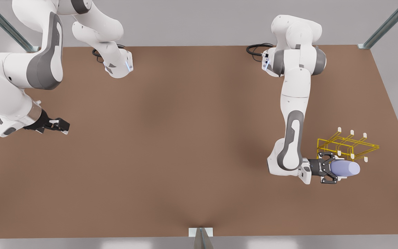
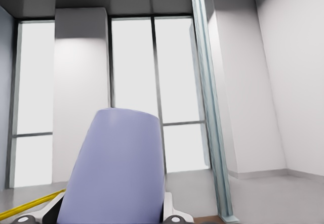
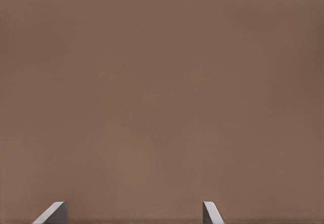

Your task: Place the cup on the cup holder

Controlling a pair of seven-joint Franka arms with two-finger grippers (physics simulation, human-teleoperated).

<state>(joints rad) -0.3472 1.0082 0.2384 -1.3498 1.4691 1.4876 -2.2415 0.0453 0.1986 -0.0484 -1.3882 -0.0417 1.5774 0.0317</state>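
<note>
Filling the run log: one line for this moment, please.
left gripper: shut on cup, beside cup holder | right gripper: open, waiting

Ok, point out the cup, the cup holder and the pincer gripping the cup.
cup [image 1: 348, 168]: front view, on its lavender side wall past the fingers.
cup holder [image 1: 327, 141]: front view, on the yellow wire of its boxy loop.
left pincer [image 1: 331, 168]: front view, midway between its fingertips, shut on the cup.
</note>
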